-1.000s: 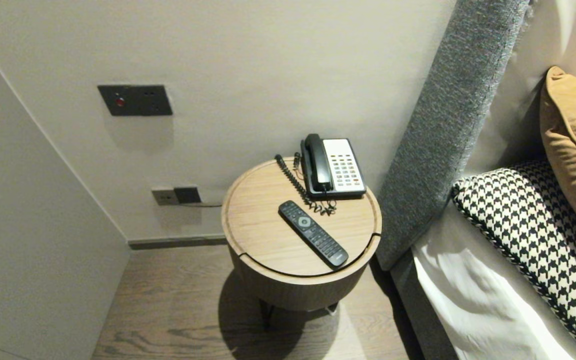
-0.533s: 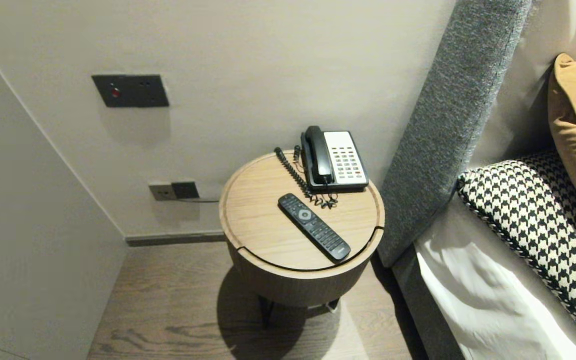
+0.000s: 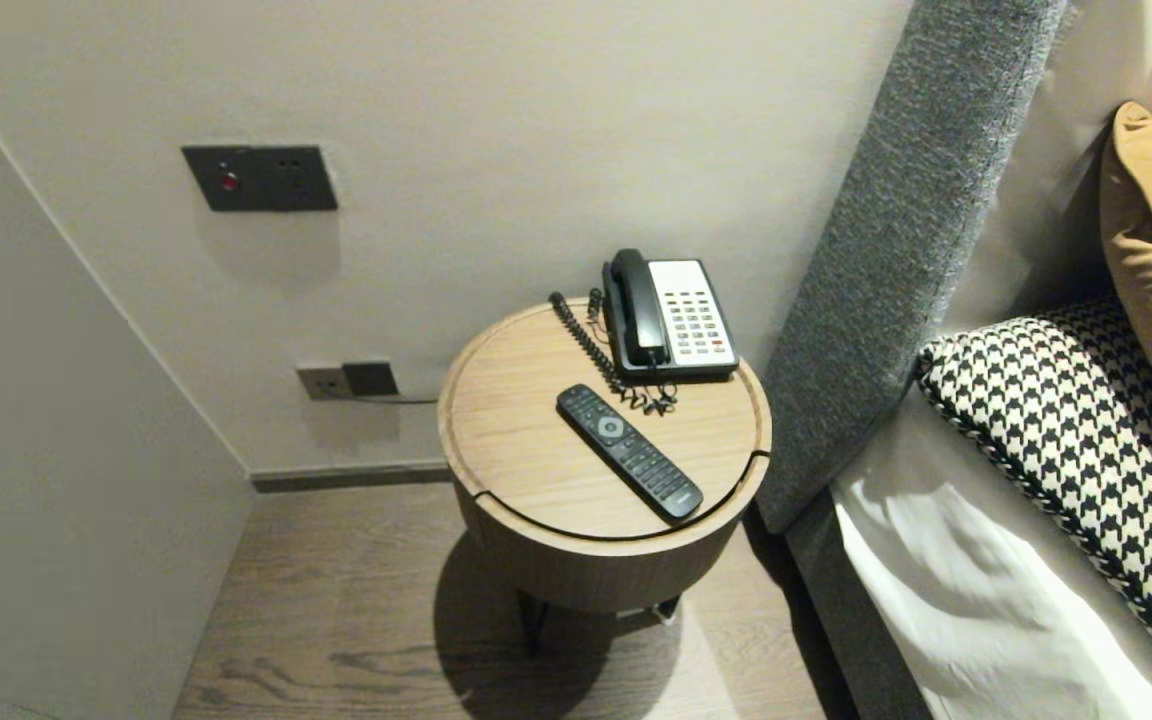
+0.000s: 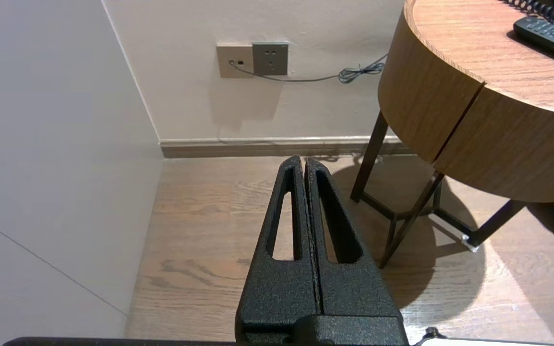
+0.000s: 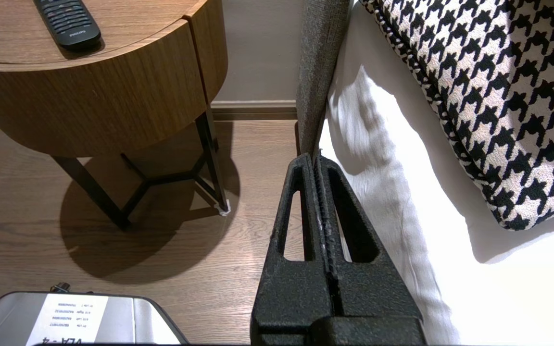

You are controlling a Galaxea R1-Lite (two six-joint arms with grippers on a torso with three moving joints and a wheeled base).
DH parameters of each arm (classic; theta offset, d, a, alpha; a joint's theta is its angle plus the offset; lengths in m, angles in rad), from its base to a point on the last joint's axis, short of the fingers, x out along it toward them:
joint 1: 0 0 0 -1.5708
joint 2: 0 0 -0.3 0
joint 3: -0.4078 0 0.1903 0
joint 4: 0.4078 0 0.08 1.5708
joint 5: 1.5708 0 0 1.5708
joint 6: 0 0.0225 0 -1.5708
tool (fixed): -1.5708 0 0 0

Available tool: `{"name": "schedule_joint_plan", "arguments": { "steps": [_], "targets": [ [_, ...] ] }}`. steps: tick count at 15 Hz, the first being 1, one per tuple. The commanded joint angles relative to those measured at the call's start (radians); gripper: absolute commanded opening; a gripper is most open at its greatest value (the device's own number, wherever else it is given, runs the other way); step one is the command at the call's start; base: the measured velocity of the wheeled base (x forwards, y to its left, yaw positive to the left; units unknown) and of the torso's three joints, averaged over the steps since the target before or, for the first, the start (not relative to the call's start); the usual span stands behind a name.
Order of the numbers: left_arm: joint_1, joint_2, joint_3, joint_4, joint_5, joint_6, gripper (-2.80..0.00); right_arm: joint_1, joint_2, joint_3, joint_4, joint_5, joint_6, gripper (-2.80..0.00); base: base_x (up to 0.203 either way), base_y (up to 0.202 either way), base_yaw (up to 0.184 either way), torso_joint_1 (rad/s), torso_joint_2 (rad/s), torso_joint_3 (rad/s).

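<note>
While both hang above plank floor (image 4: pixel 200 211), left gripper (image 4: pixel 304 161) and right gripper (image 5: pixel 316 157) are fully closed, empty; nearest: round wood-grain table (image 3: pixel 516 440), slim black remote (image 3: pixel 628 451)

Soft, rather dim light came from above. The table (image 3: pixel 506 450) threw a dark round shadow on the floor (image 3: pixel 336 600), and the bedsheet (image 3: pixel 936 580) glared white.

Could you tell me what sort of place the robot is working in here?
Most likely a hotel bedroom: a corded desk phone and a TV remote lie on a round wooden bedside table, beside a bed with a grey padded headboard and a houndstooth pillow.
</note>
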Motion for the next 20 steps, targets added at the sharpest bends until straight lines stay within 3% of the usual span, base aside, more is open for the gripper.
{"name": "schedule_joint_plan", "arguments": {
  "steps": [1,20],
  "targets": [
    [0.001,0.0,0.0,-0.001,0.0,0.0,-2.8,0.0,0.002,-0.001,0.0,0.001,-0.001,-2.8,0.0,0.0,0.0,0.0,0.0,0.0],
    [0.001,0.0,0.0,0.0,0.0,0.0,-2.8,0.0,0.007,-0.001,0.005,0.001,0.005,-2.8,0.0,0.0,0.0,0.0,0.0,0.0]
  ]
}}
